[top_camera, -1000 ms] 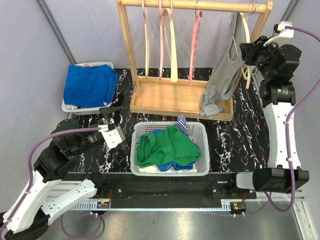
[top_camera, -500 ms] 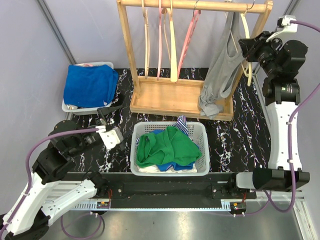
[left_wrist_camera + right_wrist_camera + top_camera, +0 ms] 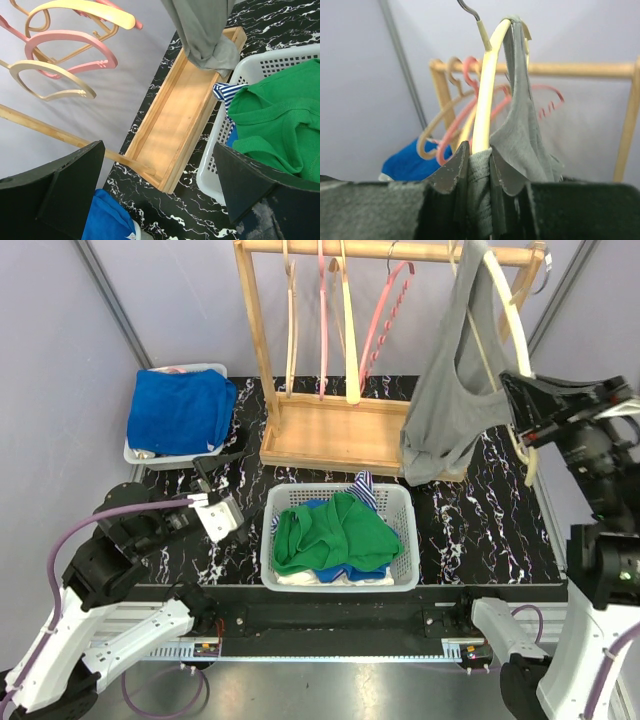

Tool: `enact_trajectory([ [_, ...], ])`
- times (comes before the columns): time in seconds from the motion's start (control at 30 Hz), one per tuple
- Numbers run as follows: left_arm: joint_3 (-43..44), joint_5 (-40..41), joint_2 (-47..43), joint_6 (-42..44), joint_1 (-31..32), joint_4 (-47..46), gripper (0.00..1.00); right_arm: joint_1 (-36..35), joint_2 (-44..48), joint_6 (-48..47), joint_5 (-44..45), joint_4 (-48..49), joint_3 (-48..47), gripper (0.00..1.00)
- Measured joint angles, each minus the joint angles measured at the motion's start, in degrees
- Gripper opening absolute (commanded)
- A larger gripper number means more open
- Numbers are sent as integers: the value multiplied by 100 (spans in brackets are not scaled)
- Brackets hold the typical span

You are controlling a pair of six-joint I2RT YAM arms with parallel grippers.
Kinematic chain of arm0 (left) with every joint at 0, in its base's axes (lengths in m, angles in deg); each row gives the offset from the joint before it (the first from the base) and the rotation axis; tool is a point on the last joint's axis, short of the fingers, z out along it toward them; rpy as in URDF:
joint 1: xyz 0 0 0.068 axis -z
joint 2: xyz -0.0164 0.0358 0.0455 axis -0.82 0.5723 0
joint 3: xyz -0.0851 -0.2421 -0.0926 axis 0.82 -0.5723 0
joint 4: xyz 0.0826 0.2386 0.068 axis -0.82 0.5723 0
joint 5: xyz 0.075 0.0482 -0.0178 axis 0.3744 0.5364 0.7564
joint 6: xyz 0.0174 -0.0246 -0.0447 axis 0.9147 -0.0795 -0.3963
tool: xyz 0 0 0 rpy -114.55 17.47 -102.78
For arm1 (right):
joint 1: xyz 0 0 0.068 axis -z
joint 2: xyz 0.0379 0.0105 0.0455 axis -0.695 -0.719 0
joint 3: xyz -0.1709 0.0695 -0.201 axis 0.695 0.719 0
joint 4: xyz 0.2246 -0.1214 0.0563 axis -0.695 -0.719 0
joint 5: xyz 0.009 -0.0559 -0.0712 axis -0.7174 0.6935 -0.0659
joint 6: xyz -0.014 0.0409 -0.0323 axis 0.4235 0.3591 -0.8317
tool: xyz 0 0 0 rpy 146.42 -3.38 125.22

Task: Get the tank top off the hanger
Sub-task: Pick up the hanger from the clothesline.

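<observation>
A grey tank top [image 3: 448, 400] hangs on a cream hanger [image 3: 508, 315], held up in front of the rack's right post. The hanger's wire hook [image 3: 545, 270] looks free of the rail. My right gripper [image 3: 522, 412] is shut on the hanger's lower arm with grey cloth pinched in too. The right wrist view shows the hanger [image 3: 487, 85] rising from between the jaws of the right gripper [image 3: 479, 160], with the tank top [image 3: 522, 130] draped to its right. My left gripper [image 3: 232, 487] stands open and holds nothing, high beside the basket's left side. In the left wrist view, the left gripper [image 3: 159, 147] faces the rack base and the tank top's hem [image 3: 205, 40].
A wooden rack [image 3: 345, 435] holds several bare pink and cream hangers [image 3: 345, 320]. A white basket [image 3: 402, 502] of green, blue and striped clothes sits at front centre. A bin of blue cloth [image 3: 180, 410] stands at the back left.
My right arm has pulled the hanger with the tank top off the rail, up and out to the right toward the camera. The left arm has stayed put.
</observation>
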Motion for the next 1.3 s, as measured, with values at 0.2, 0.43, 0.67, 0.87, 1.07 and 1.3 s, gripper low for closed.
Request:
enact_trajectory([
  [0.2,7,-57,-105,-103,-83,-2,99,0,-79,546,-603,767,-1040,0],
  [0.43,85,-240,-118,-247,-203,0,99,-7,-79,1075,-1163,1316,-1488,0],
  [0.67,184,-391,-116,-345,-310,-13,99,-7,-212,1412,-1434,1626,-1569,0],
  [0.87,184,-490,-116,-385,-378,-15,99,-7,-393,1718,-1587,2277,-1779,0],
  [1.07,184,-555,-125,-455,-446,-13,99,-7,-398,2026,-1703,2811,-1847,0],
  [1.3,245,-619,-149,-507,-492,-11,99,-15,-317,2378,-2083,3161,-1064,0],
])
